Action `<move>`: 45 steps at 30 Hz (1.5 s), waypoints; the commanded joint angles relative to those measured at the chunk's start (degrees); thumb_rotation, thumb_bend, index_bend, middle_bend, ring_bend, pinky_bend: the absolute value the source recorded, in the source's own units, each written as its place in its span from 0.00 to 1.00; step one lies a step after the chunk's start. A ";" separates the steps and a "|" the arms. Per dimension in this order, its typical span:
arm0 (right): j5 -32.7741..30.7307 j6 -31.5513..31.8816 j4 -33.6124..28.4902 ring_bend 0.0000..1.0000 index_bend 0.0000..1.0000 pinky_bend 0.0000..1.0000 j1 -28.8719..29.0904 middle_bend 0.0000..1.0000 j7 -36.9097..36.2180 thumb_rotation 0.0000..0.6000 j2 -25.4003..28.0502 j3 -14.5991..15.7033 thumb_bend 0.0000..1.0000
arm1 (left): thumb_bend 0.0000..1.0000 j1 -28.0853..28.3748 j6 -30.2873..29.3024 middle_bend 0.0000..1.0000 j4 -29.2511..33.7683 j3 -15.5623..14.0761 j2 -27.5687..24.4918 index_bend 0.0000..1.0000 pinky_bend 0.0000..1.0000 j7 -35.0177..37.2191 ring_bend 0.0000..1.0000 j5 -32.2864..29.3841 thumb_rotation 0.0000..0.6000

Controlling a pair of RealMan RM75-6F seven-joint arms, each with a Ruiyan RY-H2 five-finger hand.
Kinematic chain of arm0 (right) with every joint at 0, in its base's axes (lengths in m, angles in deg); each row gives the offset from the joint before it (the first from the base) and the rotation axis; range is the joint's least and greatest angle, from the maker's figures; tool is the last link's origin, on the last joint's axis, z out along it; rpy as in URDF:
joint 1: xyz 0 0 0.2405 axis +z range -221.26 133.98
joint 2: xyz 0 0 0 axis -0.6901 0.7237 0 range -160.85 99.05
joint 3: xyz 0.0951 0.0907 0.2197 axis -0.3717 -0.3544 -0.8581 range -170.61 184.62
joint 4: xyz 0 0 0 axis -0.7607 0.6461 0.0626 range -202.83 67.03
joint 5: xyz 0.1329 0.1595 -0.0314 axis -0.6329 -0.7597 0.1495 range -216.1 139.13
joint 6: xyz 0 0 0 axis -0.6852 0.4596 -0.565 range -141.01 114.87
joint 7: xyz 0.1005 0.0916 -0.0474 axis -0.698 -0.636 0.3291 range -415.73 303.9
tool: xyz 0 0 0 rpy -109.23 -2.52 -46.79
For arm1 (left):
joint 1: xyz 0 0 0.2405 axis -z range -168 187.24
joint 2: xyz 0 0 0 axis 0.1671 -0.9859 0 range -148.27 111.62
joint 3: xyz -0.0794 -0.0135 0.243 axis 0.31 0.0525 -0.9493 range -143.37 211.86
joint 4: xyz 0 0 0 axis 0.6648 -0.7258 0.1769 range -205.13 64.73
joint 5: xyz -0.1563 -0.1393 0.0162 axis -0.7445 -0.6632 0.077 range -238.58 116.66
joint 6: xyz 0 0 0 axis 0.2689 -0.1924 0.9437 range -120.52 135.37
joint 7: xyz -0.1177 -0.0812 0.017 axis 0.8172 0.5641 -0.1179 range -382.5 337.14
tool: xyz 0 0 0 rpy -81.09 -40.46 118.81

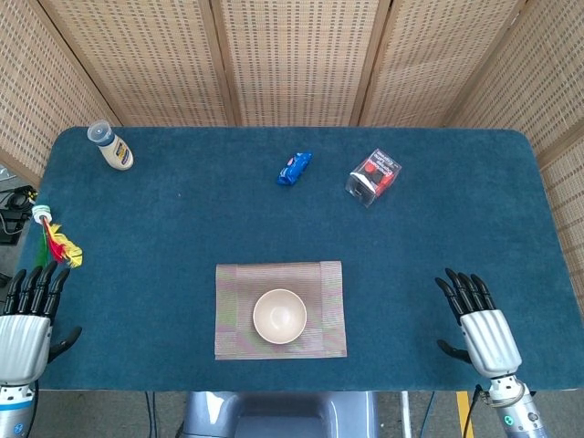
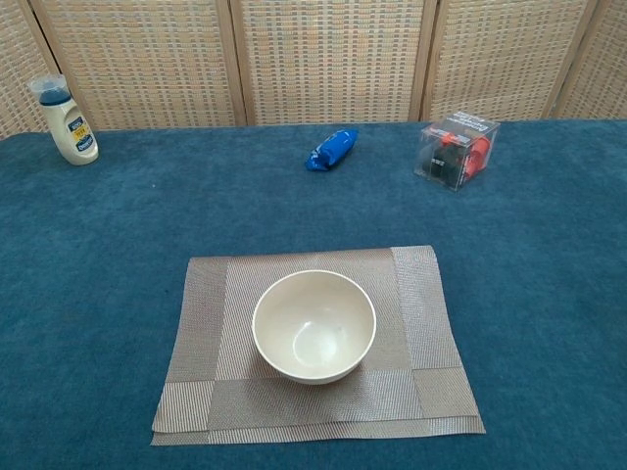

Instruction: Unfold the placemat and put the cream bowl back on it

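The cream bowl [image 1: 279, 316] [image 2: 313, 325] stands upright on the folded placemat [image 1: 228, 310] [image 2: 201, 352] near the middle of the near edge of the blue counter [image 1: 182, 237] [image 2: 98, 255]. The placemat lies flat, and its right side shows a doubled layer — a second edge peeks out along the near right corner in the chest view.

Both hands hover over the near corners of the counter, well apart from the placemat. The left hand [image 1: 23, 324] is at the near left edge, its fingers [image 1: 35, 285] straight, pointing far and slightly apart, holding nothing. The right hand [image 1: 482, 330] hovers at the near right, fingers [image 1: 461, 290] likewise extended and apart, empty.

Farther off, a blue packet [image 1: 294, 168] [image 2: 331, 149] lies near the far middle — a clear box [image 1: 373, 177] [image 2: 456, 150] with red contents is just right of it. A white bottle [image 1: 110, 146] [image 2: 65, 120] stands at the far left corner. A red-and-yellow feathered toy [image 1: 55, 239] lies at the left edge.
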 commanded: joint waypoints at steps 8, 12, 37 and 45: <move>0.39 0.76 -0.07 0.00 0.09 0.00 -0.25 0.00 -0.94 1.00 0.44 0.01 0.17 | 0.00 0.69 0.82 0.00 -0.03 -0.46 0.21 0.00 0.00 0.10 0.00 0.89 1.00; -0.13 1.25 -0.41 0.00 0.09 0.00 -0.45 0.00 -1.87 1.00 0.99 -0.37 0.17 | 0.00 2.04 2.66 0.00 -0.11 -1.43 -0.08 0.00 0.00 1.69 0.00 2.58 1.00; -0.19 1.14 -1.15 0.00 0.09 0.00 -0.47 0.00 -4.51 1.00 2.29 -0.39 0.17 | 0.08 19.27 27.65 0.00 4.41 0.44 12.89 0.37 0.00 -11.90 0.00 6.70 1.00; -0.33 1.03 -0.93 0.00 0.09 0.00 -0.36 0.00 -5.88 1.00 2.60 -0.51 0.17 | 0.14 23.14 33.02 0.00 1.43 2.17 19.78 0.40 0.00 -15.37 0.00 3.53 1.00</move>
